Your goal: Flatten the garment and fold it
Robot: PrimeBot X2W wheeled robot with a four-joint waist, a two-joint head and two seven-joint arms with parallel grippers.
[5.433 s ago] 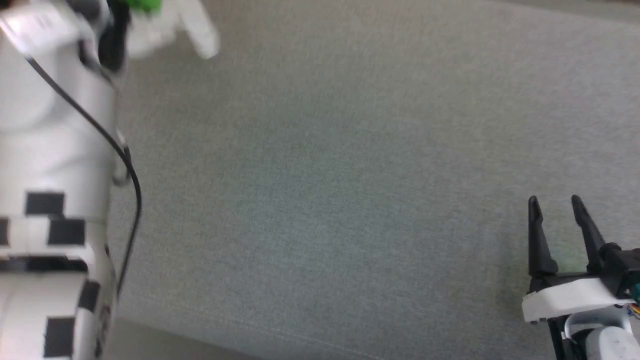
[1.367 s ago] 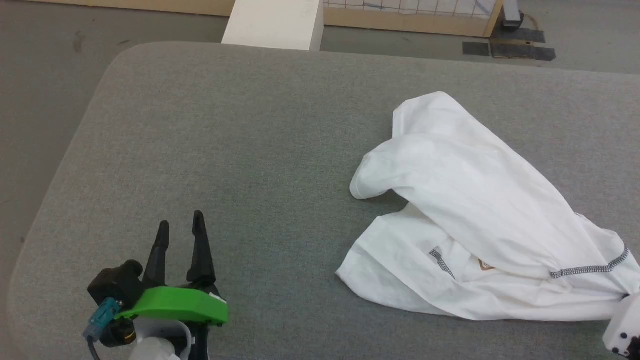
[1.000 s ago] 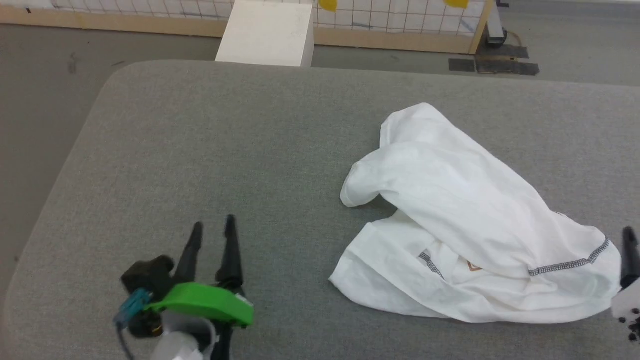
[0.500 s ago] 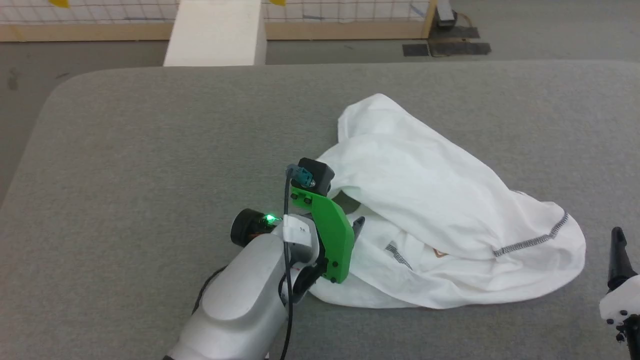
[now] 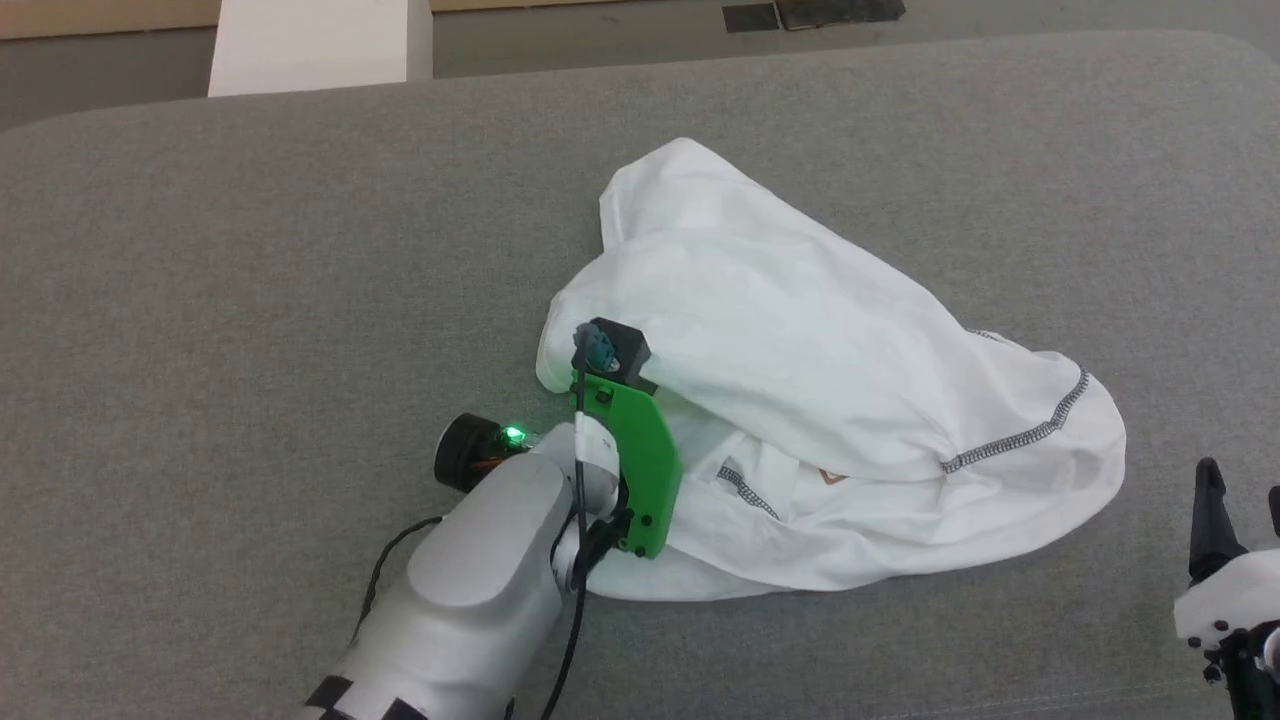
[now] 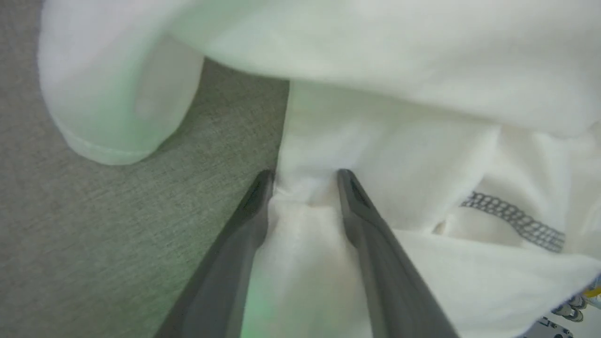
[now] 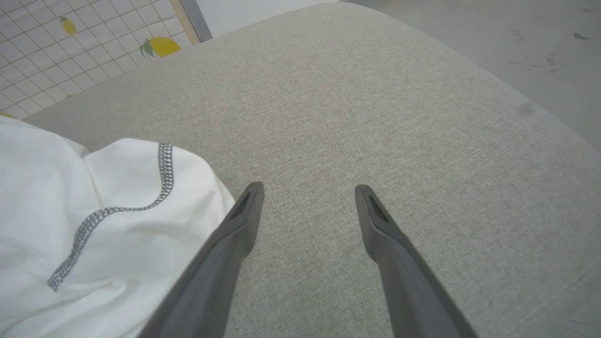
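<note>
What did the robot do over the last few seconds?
The left gripper swung from the bare grey pad over to the garment and now straddles a fold at its left edge, though a firm grip is not certain yet. The garment lies in the same crumpled heap, and the right gripper stays open beside it.

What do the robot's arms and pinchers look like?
The left arm is a round silver-grey tube with a black cable, black-and-white checks, a green plate and a little green light. The right wrist is white. The left gripper and right gripper each have two long, dark, pointed fingers.
</note>
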